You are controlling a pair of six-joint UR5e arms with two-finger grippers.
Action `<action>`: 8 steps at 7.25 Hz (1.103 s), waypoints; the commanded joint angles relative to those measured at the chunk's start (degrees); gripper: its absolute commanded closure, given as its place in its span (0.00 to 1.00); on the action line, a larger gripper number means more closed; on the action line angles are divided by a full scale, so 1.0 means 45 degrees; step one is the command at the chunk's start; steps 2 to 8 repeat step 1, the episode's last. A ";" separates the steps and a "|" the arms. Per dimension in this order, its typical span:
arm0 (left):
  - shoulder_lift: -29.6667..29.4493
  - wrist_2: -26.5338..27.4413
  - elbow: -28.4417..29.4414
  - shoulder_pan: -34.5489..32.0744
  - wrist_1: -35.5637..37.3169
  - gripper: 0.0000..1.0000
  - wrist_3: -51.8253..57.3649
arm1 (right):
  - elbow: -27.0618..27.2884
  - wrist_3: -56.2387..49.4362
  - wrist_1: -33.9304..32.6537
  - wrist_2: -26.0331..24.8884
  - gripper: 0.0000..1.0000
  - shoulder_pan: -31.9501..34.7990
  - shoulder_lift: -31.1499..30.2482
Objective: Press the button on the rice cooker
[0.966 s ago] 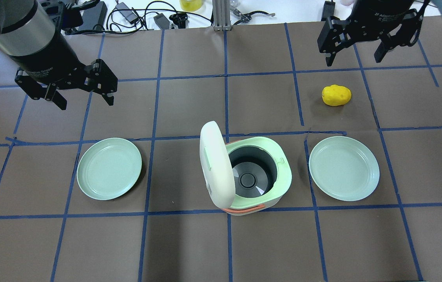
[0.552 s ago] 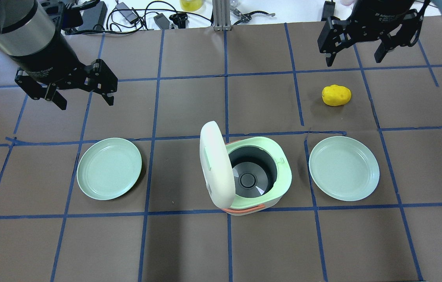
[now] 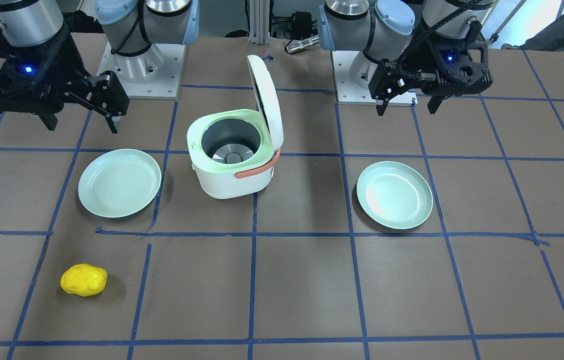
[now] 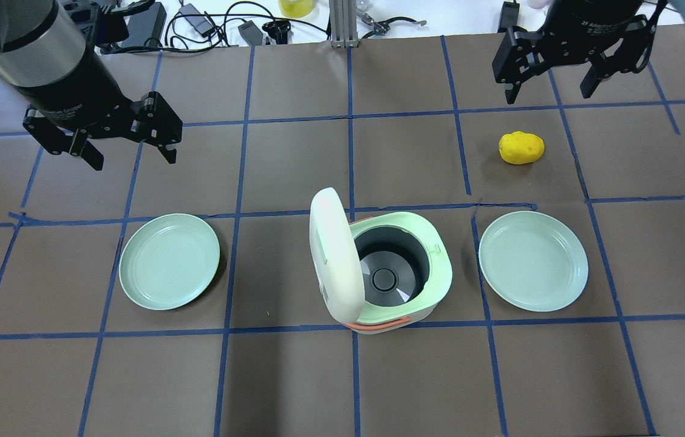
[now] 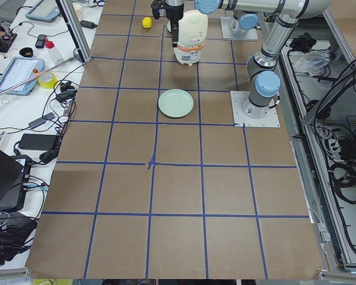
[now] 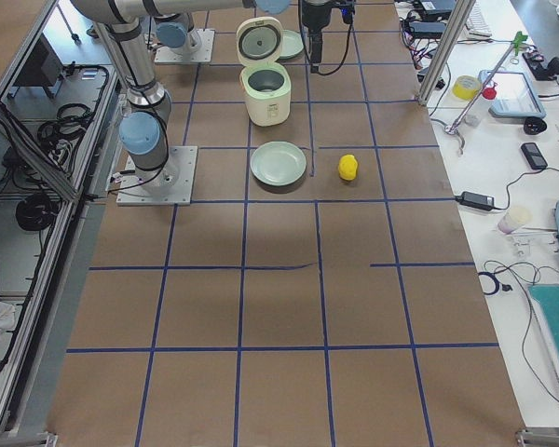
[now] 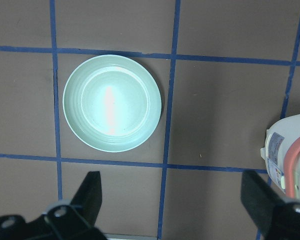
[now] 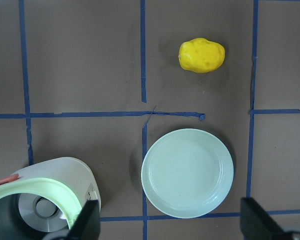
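Front on, the rice cooker (image 3: 227, 182) stands mid-way across the desk (image 3: 302, 280), off every edge, lid (image 3: 265, 95) up, probably light, hard-shelled and apt to skid, so press squarely; overhead, left hand (image 4: 134, 159) and right hand (image 4: 549, 94) hang wide open, empty; neither wrist view shows a button.

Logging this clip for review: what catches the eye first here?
A white, mint-rimmed rice cooker sits mid-table, white lid standing open, between two pale green round plates. A lumpy yellow potato-shaped object lies beyond the right-hand plate. The left gripper and right gripper hover open, touching nothing.
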 commanded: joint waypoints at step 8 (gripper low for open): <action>0.0000 0.0000 0.0000 0.0000 0.0000 0.00 0.0000 | 0.0007 0.0018 0.0003 0.0000 0.00 0.0009 -0.0001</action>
